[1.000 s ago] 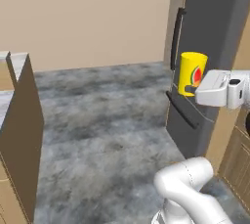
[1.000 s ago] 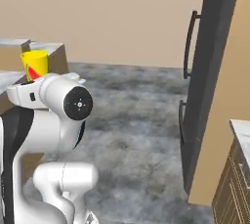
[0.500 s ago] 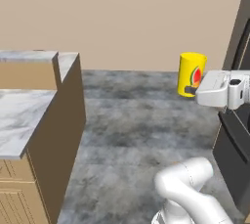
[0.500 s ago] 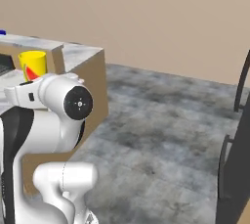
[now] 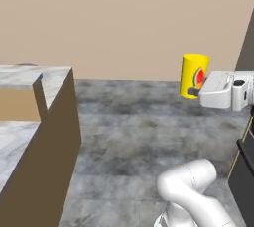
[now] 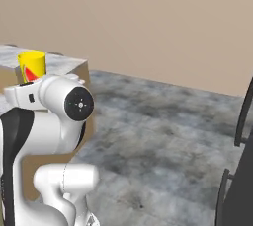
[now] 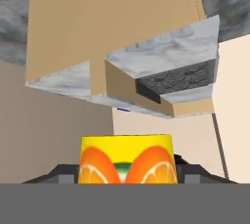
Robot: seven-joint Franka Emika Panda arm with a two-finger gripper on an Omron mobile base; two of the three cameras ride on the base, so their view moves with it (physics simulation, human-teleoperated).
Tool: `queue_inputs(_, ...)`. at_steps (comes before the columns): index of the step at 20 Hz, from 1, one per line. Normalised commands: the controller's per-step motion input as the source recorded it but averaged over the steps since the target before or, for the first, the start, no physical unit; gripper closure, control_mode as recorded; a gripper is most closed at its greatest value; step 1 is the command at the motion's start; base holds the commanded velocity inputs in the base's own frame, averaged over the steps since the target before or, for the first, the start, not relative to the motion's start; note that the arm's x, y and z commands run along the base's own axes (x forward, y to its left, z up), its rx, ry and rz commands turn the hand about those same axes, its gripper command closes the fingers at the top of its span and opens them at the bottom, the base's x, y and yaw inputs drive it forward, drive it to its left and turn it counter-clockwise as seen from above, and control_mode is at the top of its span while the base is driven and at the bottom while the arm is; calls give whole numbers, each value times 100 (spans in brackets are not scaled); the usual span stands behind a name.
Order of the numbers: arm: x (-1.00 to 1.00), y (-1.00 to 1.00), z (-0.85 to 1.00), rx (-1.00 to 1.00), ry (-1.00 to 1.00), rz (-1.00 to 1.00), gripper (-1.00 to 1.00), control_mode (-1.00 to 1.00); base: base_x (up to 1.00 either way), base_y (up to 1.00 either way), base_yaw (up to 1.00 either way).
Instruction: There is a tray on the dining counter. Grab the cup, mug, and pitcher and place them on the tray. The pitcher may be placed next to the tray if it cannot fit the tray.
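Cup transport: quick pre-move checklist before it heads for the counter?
1. Cup held in the hand: ok, it rides at the fingers, clear of the floor.
2. Cup upright: ok in both base views.
3. Counter in sight: ok, marble top to the left.
4. Tray located: cannot tell, just a blue sliver past the counter edge in the hand view.
5. Floor free on the way: ok.
6. Mug and pitcher positions: cannot tell.

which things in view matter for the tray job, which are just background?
Job:
- cup, clamped in the gripper, carried in the air over the floor
- dining counter, marble top on tan panel, at left

Background:
- grey stone floor
- beige wall
- dark fridge door with handle
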Motion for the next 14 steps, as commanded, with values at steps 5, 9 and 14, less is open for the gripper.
queue_inputs(5,0,0,0,0,0,0,100,100,100,0,0)
queue_inputs(9,0,0,0,0,0,0,100,100,100,0,0)
queue_inputs(14,0,0,0,0,0,0,100,100,100,0,0)
